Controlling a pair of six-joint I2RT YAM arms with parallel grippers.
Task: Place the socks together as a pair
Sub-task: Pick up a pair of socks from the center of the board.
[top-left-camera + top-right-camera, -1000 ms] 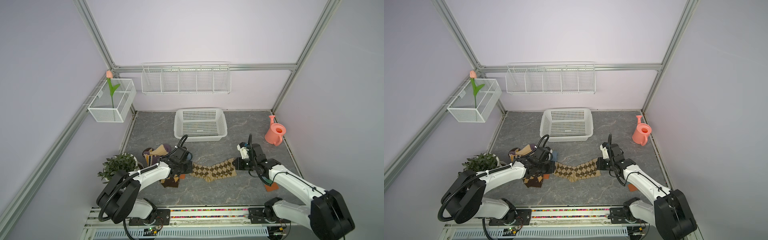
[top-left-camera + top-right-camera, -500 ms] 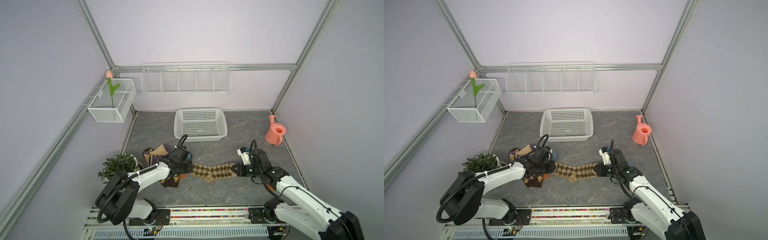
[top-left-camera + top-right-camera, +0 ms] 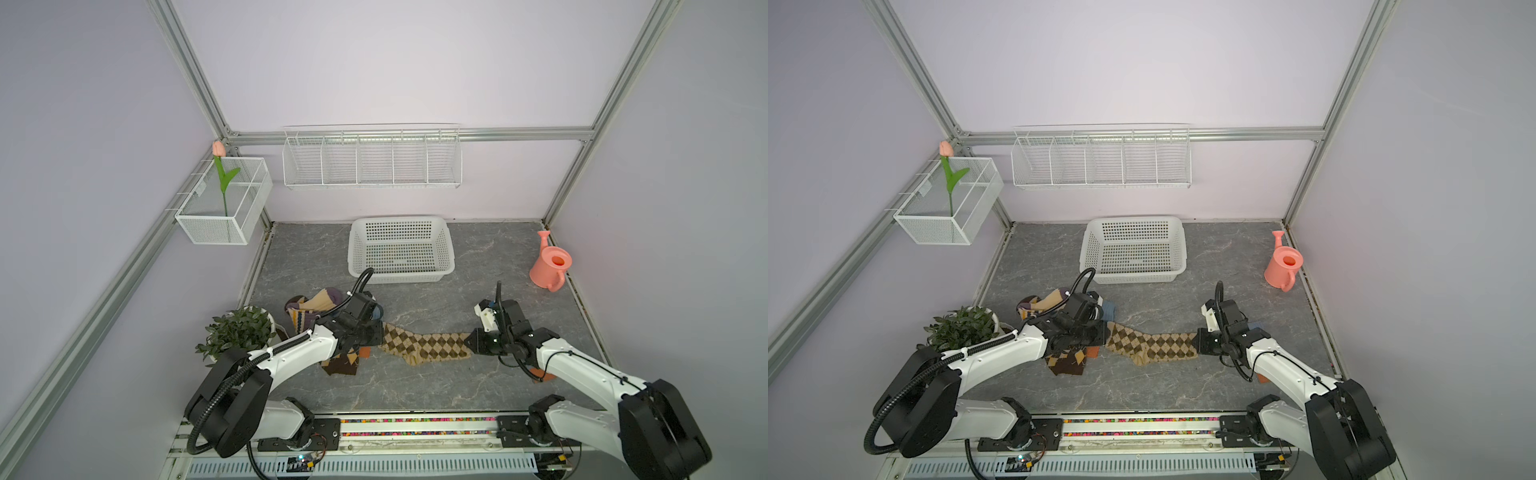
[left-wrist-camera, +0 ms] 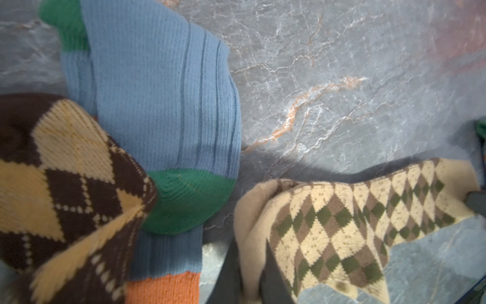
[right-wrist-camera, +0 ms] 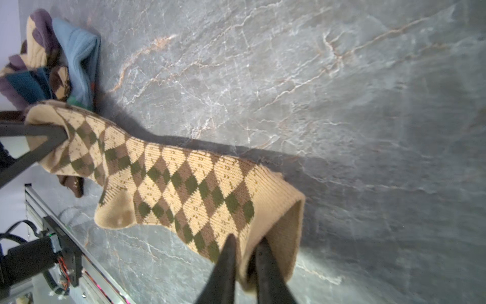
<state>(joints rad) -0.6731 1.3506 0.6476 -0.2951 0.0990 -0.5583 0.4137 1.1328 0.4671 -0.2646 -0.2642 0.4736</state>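
1. One tan argyle sock (image 3: 428, 347) lies strung out across the middle of the tabletop (image 3: 415, 390), toe toward the sock pile, cuff toward the right arm, sagging a little in between.
2. Left gripper (image 3: 379, 332) is on the toe end. In the left wrist view the jaws are pinched on the plain tan toe fabric (image 4: 248, 268).
3. Right gripper (image 3: 471, 343) is on the cuff. In the right wrist view the two dark fingers (image 5: 228, 258) grasp one layer of the cuff's edge, the cuff mouth gaping open beside them.
4. Left arm reaches forward from the near rail, white forearm low and slanting toward the centre, wrist hanging over the pile.
5. Right arm comes in low from the near right corner, forearm angled leftward, gripper slanting steeply down toward the tabletop.
6. Just beside the toe: a blue sock with green patches (image 4: 157, 92) and a dark brown-yellow argyle sock (image 4: 65, 171) overlapping it, striped socks (image 3: 313, 309) heaped behind.
7. Further out, a white basket (image 3: 401, 277) at the back, a pink watering can (image 3: 550, 268) far right, a potted plant (image 3: 239, 332) on the left.
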